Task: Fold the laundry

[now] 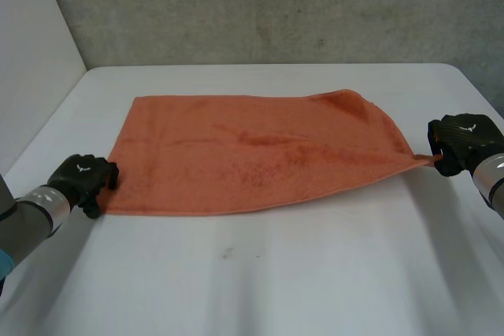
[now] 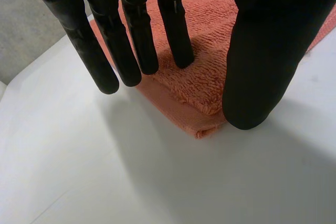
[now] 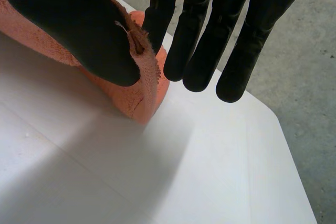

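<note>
A broad white table fills the scene, backed by a rough grey concrete wall. On the table lies an orange terry towel, spread flat across the middle and lying double at its near left corner, where two layers show one on the other; its far right part is slightly rumpled; its near right corner is drawn out into a point and lifted off the table.

The left arm reaches in to the towel's near left corner; the right arm reaches to the pulled-out right corner.

The left hand sits at that near left corner with its fingers straight and spread from the thumb; one fingertip rests on the top layer, the others stand just beside the towel's edge, and the thumb stands at the corner; nothing is clasped.

The right hand pinches the towel's corner between thumb and first finger, the cloth standing up in a ridge between them; its other fingers hang straight and free.
</note>
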Action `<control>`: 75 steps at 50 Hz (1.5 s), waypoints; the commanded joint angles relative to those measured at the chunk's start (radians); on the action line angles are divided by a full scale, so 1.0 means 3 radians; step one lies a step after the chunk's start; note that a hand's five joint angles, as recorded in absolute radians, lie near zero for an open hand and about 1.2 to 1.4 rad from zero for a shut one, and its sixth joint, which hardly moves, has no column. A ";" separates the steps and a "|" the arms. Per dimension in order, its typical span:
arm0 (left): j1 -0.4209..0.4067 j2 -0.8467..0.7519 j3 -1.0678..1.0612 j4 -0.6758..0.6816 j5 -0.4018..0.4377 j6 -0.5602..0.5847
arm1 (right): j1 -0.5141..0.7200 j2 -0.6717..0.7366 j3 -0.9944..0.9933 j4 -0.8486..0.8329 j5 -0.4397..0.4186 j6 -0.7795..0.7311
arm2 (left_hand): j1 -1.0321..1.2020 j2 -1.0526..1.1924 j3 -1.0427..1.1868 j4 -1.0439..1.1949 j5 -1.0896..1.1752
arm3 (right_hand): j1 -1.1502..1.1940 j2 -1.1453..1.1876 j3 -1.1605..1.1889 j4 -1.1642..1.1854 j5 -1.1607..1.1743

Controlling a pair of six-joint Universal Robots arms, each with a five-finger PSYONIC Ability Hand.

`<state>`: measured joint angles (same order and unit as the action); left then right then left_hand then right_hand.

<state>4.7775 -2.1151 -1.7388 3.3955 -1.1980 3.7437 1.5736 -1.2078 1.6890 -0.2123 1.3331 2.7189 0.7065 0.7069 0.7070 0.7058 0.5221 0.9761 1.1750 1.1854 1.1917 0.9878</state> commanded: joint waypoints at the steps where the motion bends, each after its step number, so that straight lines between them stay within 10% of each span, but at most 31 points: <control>1: -0.0012 -0.0032 0.0018 0.0074 0.0000 -0.0003 | 0.0001 0.0007 0.0005 0.0002 0.0000 -0.0002 | 0.0500 0.0499 0.0498 0.0502 0.0533 | 0.1401 0.0738 0.0703 0.0682 0.0780; 44: -0.0028 0.0531 -0.0151 0.0243 -0.0210 -0.0095 | -0.0004 -0.0080 -0.0036 0.0267 -0.0005 -0.0175 | 0.2299 0.2298 0.2298 0.2302 0.2332 | 0.1401 0.0738 0.0703 0.0682 0.0780; 60: 0.0243 0.1400 -0.0462 -0.1540 -0.0256 0.0013 | -0.0239 -0.0376 0.0163 0.2572 0.0036 -0.1770 | 0.2299 0.2298 0.2298 0.2302 0.2332 | 0.1401 0.0738 0.0703 0.0682 0.0780; 75: 0.0116 0.0936 -0.0116 -0.1164 -0.0225 0.0002 | -0.0286 -0.0235 -0.0158 0.1880 -0.0016 -0.1604 | 0.2299 0.2298 0.2298 0.2302 0.2332 | 0.1401 0.0738 0.0703 0.0682 0.0780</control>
<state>4.8415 -1.7321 -1.8443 2.9452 -1.2639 3.7470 1.4798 -1.3348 1.6938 0.4652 1.3264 2.1771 1.1535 1.2155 1.2104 1.2164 1.0097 0.9761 1.1750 1.1854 1.1917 0.9878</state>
